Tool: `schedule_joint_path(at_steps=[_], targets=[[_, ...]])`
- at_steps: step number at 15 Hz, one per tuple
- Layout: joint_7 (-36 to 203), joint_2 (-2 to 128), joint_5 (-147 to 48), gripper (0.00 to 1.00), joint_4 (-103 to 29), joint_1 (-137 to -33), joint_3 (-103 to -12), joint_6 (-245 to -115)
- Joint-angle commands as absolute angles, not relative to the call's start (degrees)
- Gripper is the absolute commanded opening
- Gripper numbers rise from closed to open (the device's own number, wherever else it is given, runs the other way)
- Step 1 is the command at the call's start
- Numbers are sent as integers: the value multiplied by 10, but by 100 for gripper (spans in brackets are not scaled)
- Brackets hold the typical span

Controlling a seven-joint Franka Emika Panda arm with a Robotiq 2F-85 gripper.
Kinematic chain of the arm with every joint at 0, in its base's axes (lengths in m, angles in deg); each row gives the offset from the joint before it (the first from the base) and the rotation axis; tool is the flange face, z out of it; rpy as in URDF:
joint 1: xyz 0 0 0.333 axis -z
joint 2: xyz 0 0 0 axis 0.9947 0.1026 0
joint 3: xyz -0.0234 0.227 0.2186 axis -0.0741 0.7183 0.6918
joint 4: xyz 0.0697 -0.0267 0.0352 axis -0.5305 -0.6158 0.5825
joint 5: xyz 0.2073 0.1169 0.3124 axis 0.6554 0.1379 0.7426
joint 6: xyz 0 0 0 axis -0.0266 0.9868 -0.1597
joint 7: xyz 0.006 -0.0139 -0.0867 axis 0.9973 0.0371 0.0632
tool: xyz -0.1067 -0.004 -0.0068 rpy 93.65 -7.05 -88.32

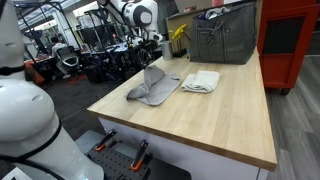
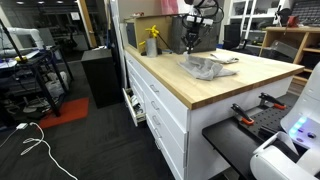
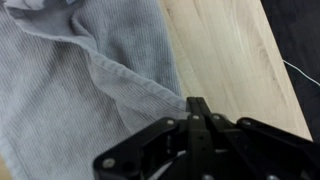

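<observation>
The wrist view shows the fingers [image 3: 197,106] pinching a raised fold of the grey cloth [image 3: 80,90] on the worktop [image 3: 230,50], while an exterior view adds a folded white towel [image 1: 202,81] just beside it.

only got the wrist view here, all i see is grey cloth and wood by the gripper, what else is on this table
Observer: A folded white towel lies close beside the grey cloth, in both exterior views.
Operator: is the cloth flat or lifted
Observer: One part stands up in a peak under the gripper; the rest lies on the table.
Operator: anything past it
Observer: A grey bin and a yellow object stand further along the table.
</observation>
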State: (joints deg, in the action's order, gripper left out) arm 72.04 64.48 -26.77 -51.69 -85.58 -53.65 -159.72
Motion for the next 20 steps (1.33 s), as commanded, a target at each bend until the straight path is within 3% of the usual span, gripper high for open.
schedule_joint_path(at_steps=[1, 20], targets=[[673, 646, -300, 0, -491, -879, -528, -1556], [588, 791, -376, 0, -195, -973, -498, -1311]])
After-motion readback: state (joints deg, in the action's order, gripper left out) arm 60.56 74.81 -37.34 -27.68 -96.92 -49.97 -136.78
